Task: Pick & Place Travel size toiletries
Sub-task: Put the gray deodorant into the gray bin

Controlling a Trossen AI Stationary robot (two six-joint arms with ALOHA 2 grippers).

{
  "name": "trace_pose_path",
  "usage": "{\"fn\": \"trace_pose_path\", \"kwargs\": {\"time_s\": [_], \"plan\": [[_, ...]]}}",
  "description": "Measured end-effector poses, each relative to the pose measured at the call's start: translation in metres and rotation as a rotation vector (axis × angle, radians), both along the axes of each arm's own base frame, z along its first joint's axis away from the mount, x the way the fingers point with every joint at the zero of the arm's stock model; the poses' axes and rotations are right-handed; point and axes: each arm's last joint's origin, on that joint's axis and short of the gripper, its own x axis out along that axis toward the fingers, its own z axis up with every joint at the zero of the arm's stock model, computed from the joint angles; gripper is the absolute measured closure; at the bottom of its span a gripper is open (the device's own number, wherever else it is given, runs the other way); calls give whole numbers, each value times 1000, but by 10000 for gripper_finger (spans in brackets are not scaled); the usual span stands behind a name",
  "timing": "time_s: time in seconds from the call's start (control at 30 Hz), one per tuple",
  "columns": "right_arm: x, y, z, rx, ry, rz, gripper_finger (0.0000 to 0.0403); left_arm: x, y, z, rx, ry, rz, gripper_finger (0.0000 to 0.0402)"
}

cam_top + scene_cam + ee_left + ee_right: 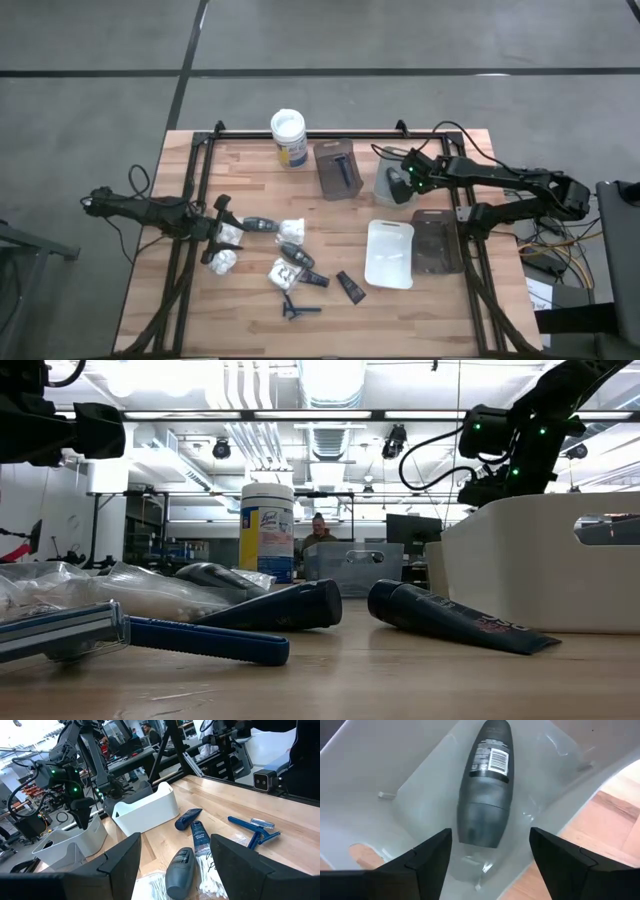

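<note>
The right gripper hangs over the frosted clear tray at the back right of the desk, its fingers spread apart with nothing between them. Directly below, a dark grey oval bottle lies on its side on the tray floor, free of both fingers, so the drop looks finished. The sound way to close this step is to lift straight up until the fingers stand above the tray wall before swinging away, since a sideways exit could nudge the wall or roll the bottle.

The remaining toiletries sit in a cluster on the left-centre of the desk: two more dark grey bottles, two small black tubes, white packets and a blue razor nearest the front edge. The left gripper waits beside that cluster with its fingers wide and empty. A white tray and a smoky grey one that holds a razor stand between the arms.
</note>
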Motion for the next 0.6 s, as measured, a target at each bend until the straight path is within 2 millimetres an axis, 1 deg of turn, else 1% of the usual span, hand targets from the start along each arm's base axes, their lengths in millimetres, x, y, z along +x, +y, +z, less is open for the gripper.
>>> {"fn": "trace_pose_path", "kwargs": {"time_s": [0.33, 0.6], "plan": [[15, 3, 22, -48, -56, 92, 115, 0, 0, 0, 0, 0, 0, 158], [30, 15, 42, -74, -115, 173, 111, 0, 0, 0, 0, 0, 0, 158]]}}
